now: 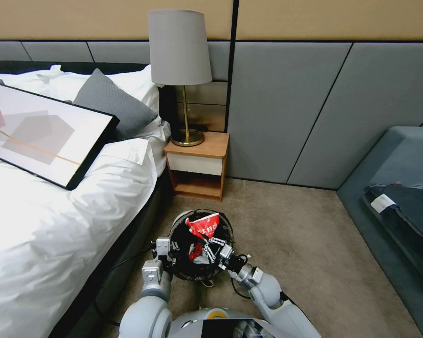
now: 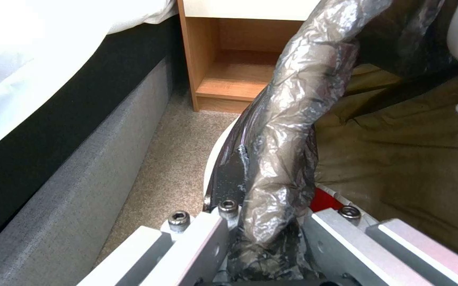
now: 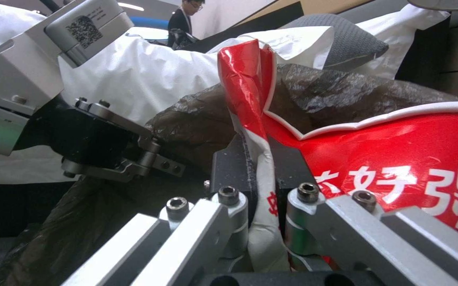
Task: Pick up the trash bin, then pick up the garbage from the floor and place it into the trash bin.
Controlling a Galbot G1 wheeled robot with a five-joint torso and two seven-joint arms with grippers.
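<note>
The trash bin (image 1: 181,270) is a small round white bin lined with a dark bag (image 2: 287,119), and it stands just in front of my body. My left gripper (image 1: 173,253) is shut on its rim; the left wrist view has its fingers (image 2: 208,238) clamped over the white rim (image 2: 213,167) and the crumpled bag. My right gripper (image 1: 207,249) is over the bin's mouth, shut on a red-and-white wrapper (image 1: 204,224). In the right wrist view the wrapper (image 3: 398,159) is pinched between the black pads (image 3: 229,167), with the left gripper (image 3: 149,155) beyond it.
A bed (image 1: 56,225) with white bedding and a framed picture (image 1: 42,136) runs along my left. A wooden nightstand (image 1: 199,164) with a lamp (image 1: 179,51) stands ahead. A grey sofa (image 1: 399,155) is at the right. Open carpet (image 1: 305,234) lies between them.
</note>
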